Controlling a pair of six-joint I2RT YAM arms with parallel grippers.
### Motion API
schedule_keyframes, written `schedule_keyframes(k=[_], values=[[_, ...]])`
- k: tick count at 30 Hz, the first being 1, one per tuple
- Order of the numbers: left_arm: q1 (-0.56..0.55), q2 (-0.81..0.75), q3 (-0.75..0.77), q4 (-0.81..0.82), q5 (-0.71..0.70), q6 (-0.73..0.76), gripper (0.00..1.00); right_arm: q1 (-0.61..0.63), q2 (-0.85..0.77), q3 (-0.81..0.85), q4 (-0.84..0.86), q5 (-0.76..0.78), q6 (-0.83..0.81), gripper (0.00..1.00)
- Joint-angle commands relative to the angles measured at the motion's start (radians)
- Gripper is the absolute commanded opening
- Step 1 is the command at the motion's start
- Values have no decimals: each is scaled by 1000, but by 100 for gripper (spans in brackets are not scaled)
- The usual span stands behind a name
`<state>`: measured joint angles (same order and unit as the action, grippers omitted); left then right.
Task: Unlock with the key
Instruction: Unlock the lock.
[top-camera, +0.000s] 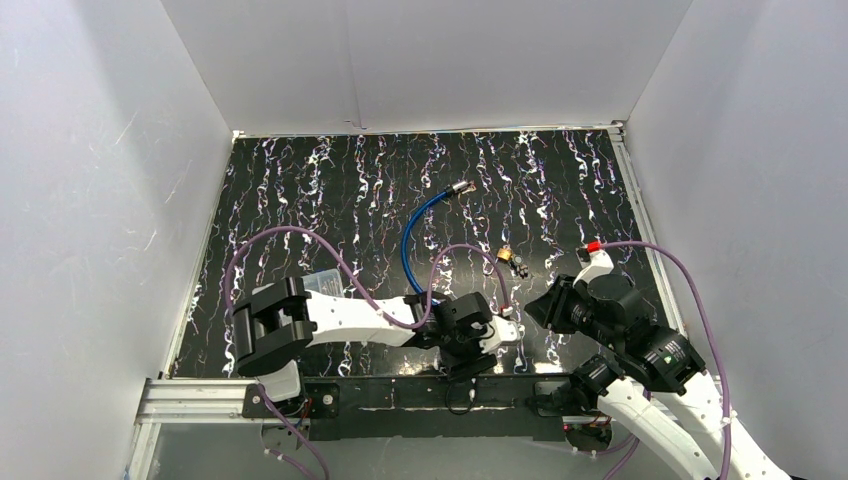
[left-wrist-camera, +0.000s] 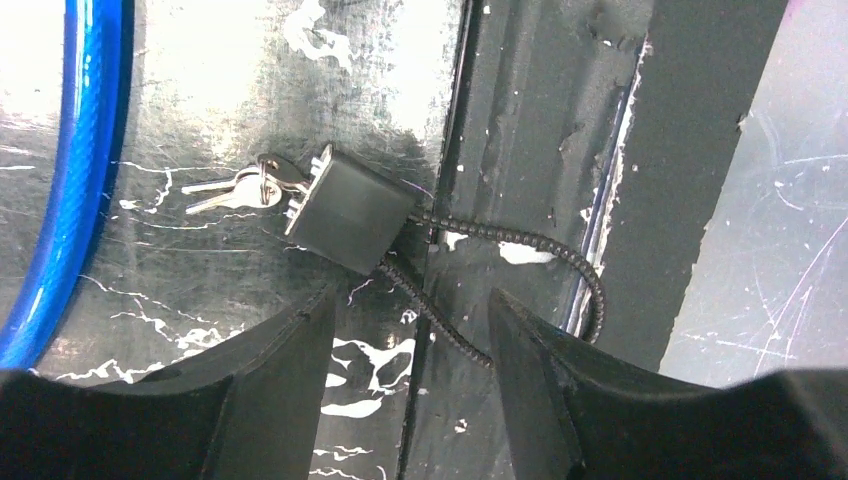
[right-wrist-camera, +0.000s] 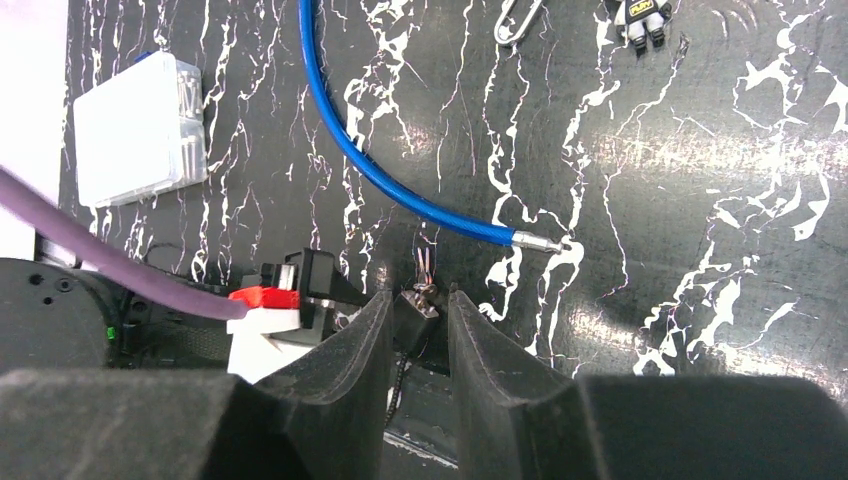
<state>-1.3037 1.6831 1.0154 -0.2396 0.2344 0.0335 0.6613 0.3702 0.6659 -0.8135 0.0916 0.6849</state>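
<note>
Where the marbled table mat (left-wrist-camera: 300, 60) meets the black rail (left-wrist-camera: 520, 120) at the near edge, you find the padlock (left-wrist-camera: 350, 205), a dark square body lying flat and turned at an angle, with its corner just at the seam. Two silver keys (left-wrist-camera: 235, 190) on a small ring sit at the lock's far face, fanned out on the mat; whether one is seated in the keyway you cannot tell. From the opposite face the black beaded shackle cable (left-wrist-camera: 530, 240) loops out over the rail and curves back to the body. Your left gripper (left-wrist-camera: 410, 330) hangs directly over this lock with its fingers spread; one run of the shackle cable passes through the gap between them, and neither finger touches the lock body. Your right gripper (right-wrist-camera: 420, 297) is aimed at the same spot from the other side, its jaws set a narrow way apart; the padlock (right-wrist-camera: 412, 315) shows through that gap, but the left wrist view shows nothing clamped on it. Seen from above, the two claws, left (top-camera: 500, 335) and right (top-camera: 535, 308), stand close together near the front of the table, between the arm bases. Beyond them, a blue hose (top-camera: 412, 232) arcs across the mat, its metal tip ending near the lock in the right wrist view. Farther out lie a clear plastic box (right-wrist-camera: 135, 130), beside the left arm, and a small toy figure (top-camera: 515, 262) with a wire clip (right-wrist-camera: 515, 20) next to it.
</note>
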Motion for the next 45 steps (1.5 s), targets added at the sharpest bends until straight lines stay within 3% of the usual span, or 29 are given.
schedule_keyframes(k=[1,10,16,23,29,36,41,45], values=[[-6,33,18,-5,-10,-64,54,-4,-3,48,12,22,-11,34],[-18,36,-55,-14,-85,19,45,-4,-8,67,6,38,-24,32],[-21,34,-97,-2,-139,84,1,-4,-9,74,17,51,-25,22],[-18,-42,-85,-62,-215,197,0,-4,15,96,31,58,-51,27],[79,-129,118,-249,-193,326,0,-3,73,121,108,4,-91,32],[124,-340,286,-343,-97,613,0,-6,200,185,269,-214,-128,47],[124,-503,285,-381,-16,776,0,-27,320,290,374,-393,-141,54],[119,-564,283,-440,-30,871,0,-59,378,368,428,-504,-141,58]])
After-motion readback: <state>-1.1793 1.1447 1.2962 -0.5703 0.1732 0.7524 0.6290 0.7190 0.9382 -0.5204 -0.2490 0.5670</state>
